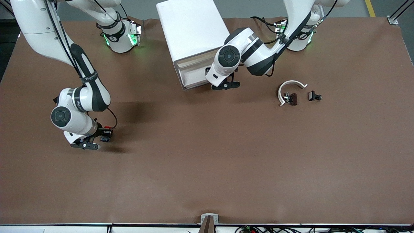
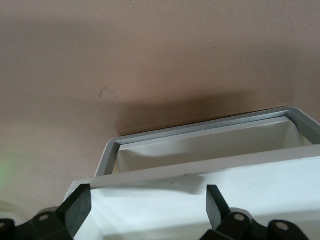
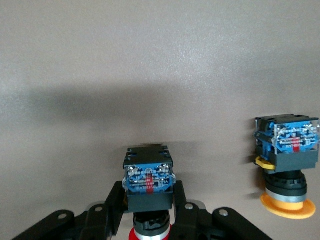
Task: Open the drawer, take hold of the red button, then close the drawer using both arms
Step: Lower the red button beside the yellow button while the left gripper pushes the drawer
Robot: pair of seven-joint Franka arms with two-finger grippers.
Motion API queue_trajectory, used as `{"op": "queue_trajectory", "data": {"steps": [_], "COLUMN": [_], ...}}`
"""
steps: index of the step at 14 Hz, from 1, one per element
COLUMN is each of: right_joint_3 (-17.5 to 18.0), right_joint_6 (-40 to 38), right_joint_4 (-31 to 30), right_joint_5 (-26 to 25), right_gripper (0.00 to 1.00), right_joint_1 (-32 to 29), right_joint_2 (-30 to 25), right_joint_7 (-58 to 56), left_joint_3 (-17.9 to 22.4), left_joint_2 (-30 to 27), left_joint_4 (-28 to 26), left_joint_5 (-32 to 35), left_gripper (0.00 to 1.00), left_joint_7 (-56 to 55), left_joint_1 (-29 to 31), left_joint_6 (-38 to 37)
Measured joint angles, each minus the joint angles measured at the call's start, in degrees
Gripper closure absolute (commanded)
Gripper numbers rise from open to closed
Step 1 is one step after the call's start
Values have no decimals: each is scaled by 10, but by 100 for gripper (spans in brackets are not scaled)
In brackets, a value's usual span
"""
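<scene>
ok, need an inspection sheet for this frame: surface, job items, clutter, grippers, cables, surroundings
Surface: brown table cover, flat, no spills seen.
Job's things: white drawer unit, drawer partly open and looks bare inside; red button in the right gripper.
Clutter: yellow button beside the red one; white curved piece with two small dark parts toward the left arm's end.
Grippers: right gripper shut on the red button, over the right arm's end; left gripper open at the drawer front.
Cables: black cables by the left arm's base.
Surroundings: grey floor.
</scene>
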Motion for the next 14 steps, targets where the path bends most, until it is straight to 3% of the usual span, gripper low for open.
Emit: {"op": "queue_trajectory", "data": {"steps": [3, 4, 5, 10, 14], "right_joint_3": [0, 1, 1, 5, 6], "right_joint_6": [0, -5, -7, -15, -145], "right_joint_4": [12, 17, 20, 30, 95], "right_joint_5": [0, 0, 0, 0, 0], "right_gripper": [100, 57, 1, 0, 0], "right_joint_1": [0, 0, 0, 2, 4], "right_joint_2": [15, 17, 19, 26, 15], "right_joint_7": [0, 0, 0, -2, -3], "left_joint_3": [0, 0, 0, -3, -9], "left_joint_2": [8, 14, 19, 29, 29], "left_joint_4": [-1, -1, -1, 0, 1], "left_joint_5": [0, 0, 0, -2, -18], "left_gripper": [0, 0, 0, 0, 0], "left_joint_7": [0, 0, 0, 0, 0], "left_joint_1": [-7, -11, -15, -18, -18], "left_joint_6": [10, 14, 18, 26, 30]}}
